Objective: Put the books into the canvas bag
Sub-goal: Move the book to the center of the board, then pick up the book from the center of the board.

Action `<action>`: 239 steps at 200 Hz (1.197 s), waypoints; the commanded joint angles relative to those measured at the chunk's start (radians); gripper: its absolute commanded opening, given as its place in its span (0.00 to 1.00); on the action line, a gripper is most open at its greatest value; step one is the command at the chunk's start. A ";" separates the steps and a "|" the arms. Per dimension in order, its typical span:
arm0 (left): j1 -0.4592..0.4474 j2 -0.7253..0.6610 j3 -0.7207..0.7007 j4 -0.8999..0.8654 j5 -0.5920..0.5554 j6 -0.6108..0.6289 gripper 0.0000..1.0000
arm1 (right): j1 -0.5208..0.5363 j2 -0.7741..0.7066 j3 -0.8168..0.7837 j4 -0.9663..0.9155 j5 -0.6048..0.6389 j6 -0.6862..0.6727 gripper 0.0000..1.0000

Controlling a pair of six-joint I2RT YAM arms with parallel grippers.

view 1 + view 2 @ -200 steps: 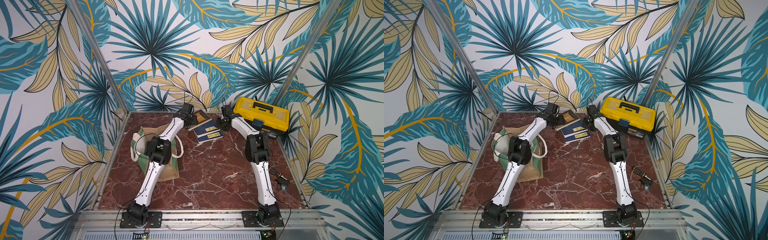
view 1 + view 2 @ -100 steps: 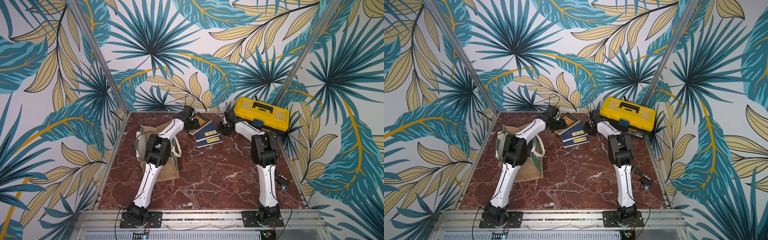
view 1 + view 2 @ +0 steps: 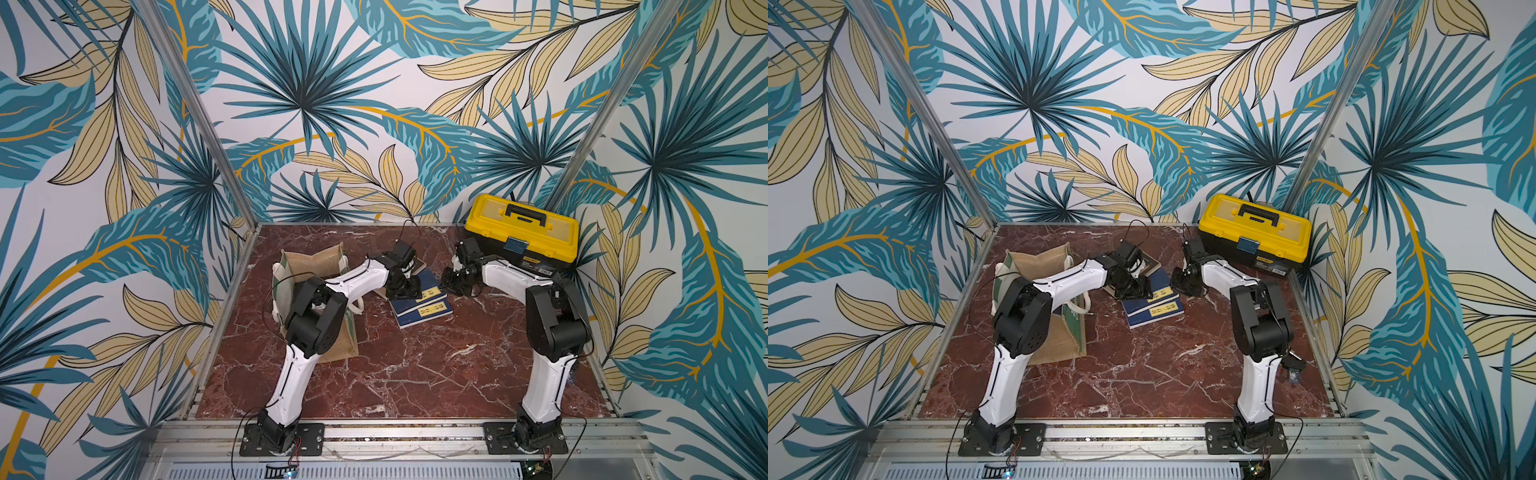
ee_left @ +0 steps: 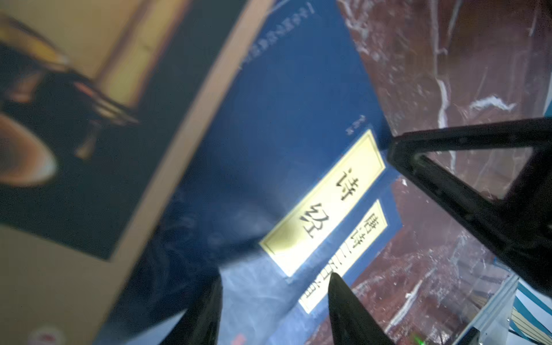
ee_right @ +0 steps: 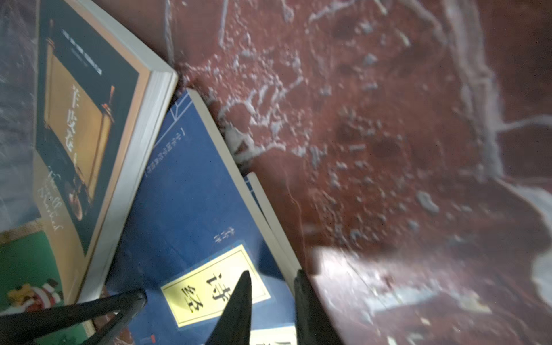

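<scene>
The books (image 3: 420, 305) lie flat in a small overlapping pile at the mid-back of the table (image 3: 415, 374), labels up, with their long axes running across it. The right gripper (image 5: 273, 272) is part open at the edge of the top navy book (image 5: 194, 209). The left gripper (image 4: 276, 277) hovers spread over its cover. The canvas bag (image 3: 316, 262) stands open-mouthed to their left, and the arm hides its contents.

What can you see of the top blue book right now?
The top blue book is a thin paperback, navy cover with a yellow title label in black characters and white page edges. It lies flat, cover up, on another blue book on the marble table. The brown book overlaps one side. The right gripper straddles its edge by the label; the left gripper hangs open above.
</scene>
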State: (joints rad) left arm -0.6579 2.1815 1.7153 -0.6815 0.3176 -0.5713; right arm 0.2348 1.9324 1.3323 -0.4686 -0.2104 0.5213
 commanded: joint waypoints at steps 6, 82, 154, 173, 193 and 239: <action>-0.106 -0.037 -0.135 -0.067 -0.015 -0.086 0.57 | 0.005 -0.121 -0.082 -0.097 0.029 -0.035 0.27; -0.132 -0.227 -0.082 -0.136 -0.201 -0.010 0.60 | 0.004 -0.343 -0.177 -0.128 0.015 0.043 0.38; 0.053 -0.016 0.273 -0.162 -0.356 0.179 0.66 | 0.103 -0.221 -0.071 -0.043 0.008 0.168 0.45; 0.092 0.096 0.414 -0.186 -0.406 0.218 0.69 | 0.142 -0.147 0.002 -0.021 0.016 0.200 0.45; 0.144 0.216 0.537 -0.202 -0.382 0.223 0.69 | 0.172 -0.069 0.073 0.001 0.022 0.227 0.46; 0.229 0.382 0.721 -0.201 -0.318 0.235 0.70 | 0.198 0.076 0.182 0.043 0.021 0.273 0.48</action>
State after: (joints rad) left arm -0.4686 2.5320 2.3276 -0.8604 -0.0257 -0.3603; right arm 0.4267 1.9518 1.4773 -0.4572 -0.1993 0.7502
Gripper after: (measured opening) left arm 0.700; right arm 0.474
